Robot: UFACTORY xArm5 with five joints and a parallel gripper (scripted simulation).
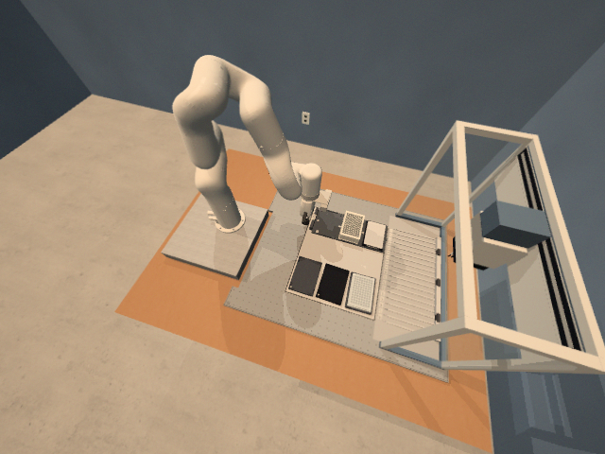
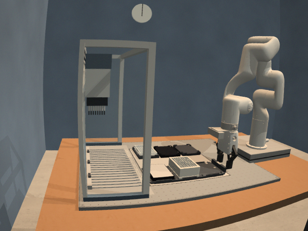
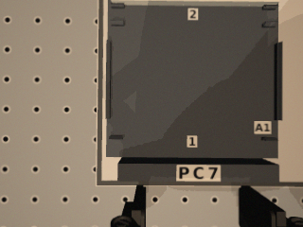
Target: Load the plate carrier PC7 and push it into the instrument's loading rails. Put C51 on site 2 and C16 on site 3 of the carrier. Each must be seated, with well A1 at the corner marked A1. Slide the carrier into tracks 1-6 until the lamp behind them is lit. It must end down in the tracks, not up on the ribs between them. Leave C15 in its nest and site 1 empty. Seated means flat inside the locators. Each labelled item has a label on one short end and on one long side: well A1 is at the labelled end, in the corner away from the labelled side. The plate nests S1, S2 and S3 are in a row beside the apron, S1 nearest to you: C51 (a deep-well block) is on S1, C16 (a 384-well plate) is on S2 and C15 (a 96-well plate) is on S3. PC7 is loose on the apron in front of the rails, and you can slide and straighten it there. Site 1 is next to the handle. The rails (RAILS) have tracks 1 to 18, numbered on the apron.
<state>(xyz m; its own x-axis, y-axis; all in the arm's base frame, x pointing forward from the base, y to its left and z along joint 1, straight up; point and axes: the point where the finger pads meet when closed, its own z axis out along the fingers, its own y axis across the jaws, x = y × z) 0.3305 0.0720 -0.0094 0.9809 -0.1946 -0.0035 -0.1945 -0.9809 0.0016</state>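
The dark carrier PC7 (image 1: 328,223) (image 2: 210,169) (image 3: 189,85) lies on the apron, its far end close before the rails (image 1: 410,278) (image 2: 111,169). Site 1, beside the handle (image 3: 151,173) (image 2: 218,165), is empty. The tall pale block C51 (image 1: 353,225) (image 2: 184,162) stands on site 2 and the white plate C16 (image 1: 375,235) (image 2: 160,171) lies on site 3. C16 looks flat; both labels are unreadable. C15 (image 1: 361,291) (image 2: 145,150) is in nest S3. My gripper (image 1: 305,218) (image 2: 224,162) (image 3: 191,204) is open and empty, low at the handle's outer side; contact is unclear.
Nests S1 (image 1: 305,275) (image 2: 186,149) and S2 (image 1: 333,284) (image 2: 167,151) are empty. The instrument's pale frame (image 1: 458,219) (image 2: 149,119) stands around the rails, with a pipetting head (image 2: 97,83) hanging above. No lit lamp can be made out.
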